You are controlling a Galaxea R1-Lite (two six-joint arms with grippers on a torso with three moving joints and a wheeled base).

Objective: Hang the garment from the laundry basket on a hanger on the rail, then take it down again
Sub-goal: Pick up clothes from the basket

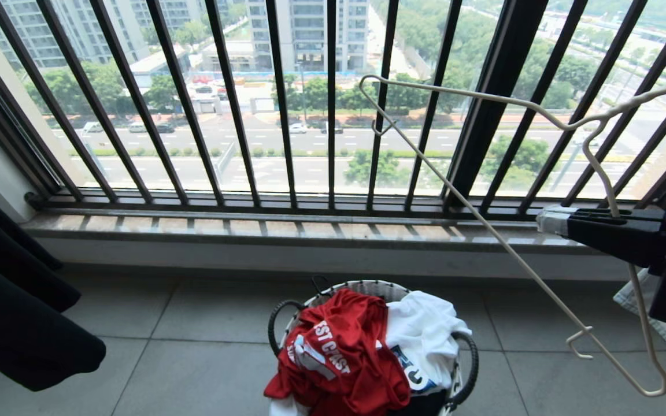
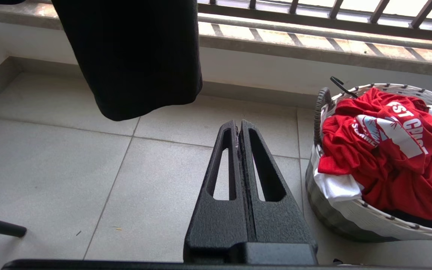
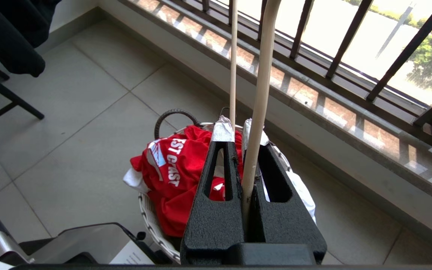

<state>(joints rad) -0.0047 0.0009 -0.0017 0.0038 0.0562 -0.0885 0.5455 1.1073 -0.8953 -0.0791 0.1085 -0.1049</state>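
- Head view: my right gripper [image 1: 547,221] has its fingers pinched on the hanger [image 1: 483,219], held off the rail in front of the window railing [image 1: 333,104]. The garment [image 1: 339,358] lies crumpled in the laundry basket [image 1: 367,287] on the floor beside a white T-shirt [image 1: 425,329], so I judge hanging not yet begun.
- Left wrist view: left gripper [image 2: 238,125], fingers pressed together, empty, hovering over the floor near a black garment [image 2: 133,56].
- Right wrist view: the lettering reads "ST COAST", partly folded away.
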